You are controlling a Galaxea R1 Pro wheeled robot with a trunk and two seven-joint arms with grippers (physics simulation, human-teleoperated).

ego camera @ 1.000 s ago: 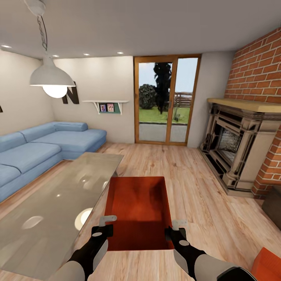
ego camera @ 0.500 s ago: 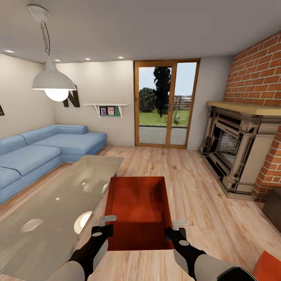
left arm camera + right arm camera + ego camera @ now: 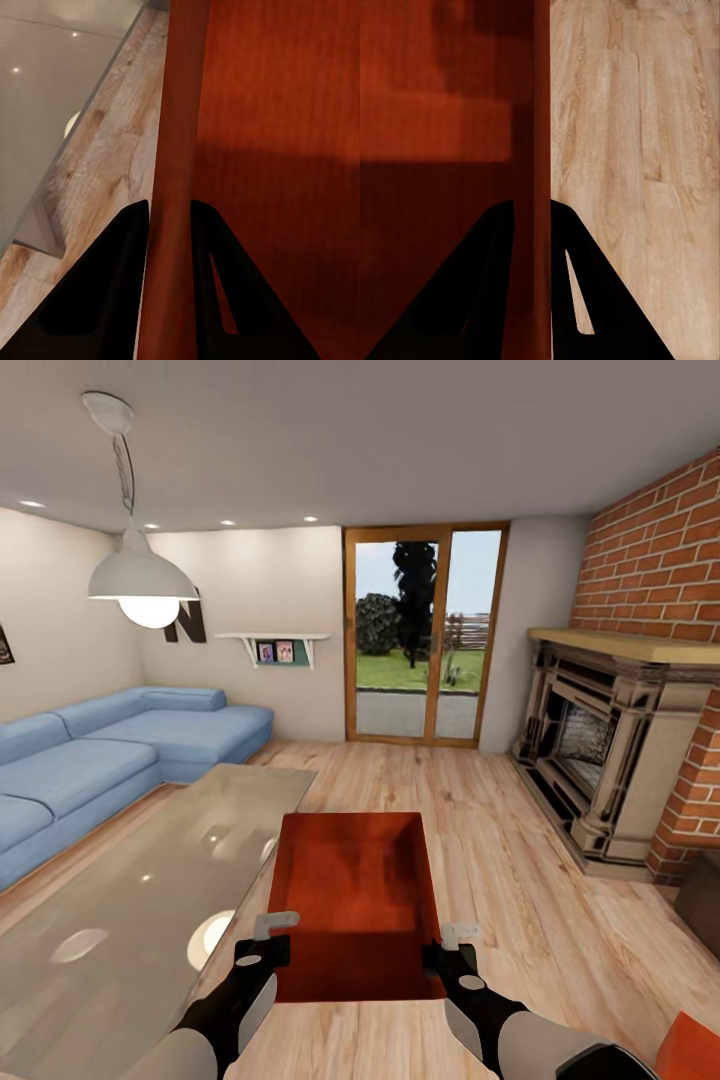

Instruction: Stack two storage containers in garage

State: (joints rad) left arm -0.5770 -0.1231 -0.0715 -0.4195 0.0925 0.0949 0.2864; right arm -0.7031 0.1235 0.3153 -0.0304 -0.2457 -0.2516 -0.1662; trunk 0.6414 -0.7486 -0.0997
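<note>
In the living room, beside the glass coffee table, the left gripper pinches the left wall of an orange-red storage container held above the wood plank floor, the right gripper clamps its right wall, and a second storage container sits at far right.

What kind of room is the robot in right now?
It looks like a living room: there's a blue corner sofa, a glass coffee table and a stone fireplace by a brick wall.
</note>
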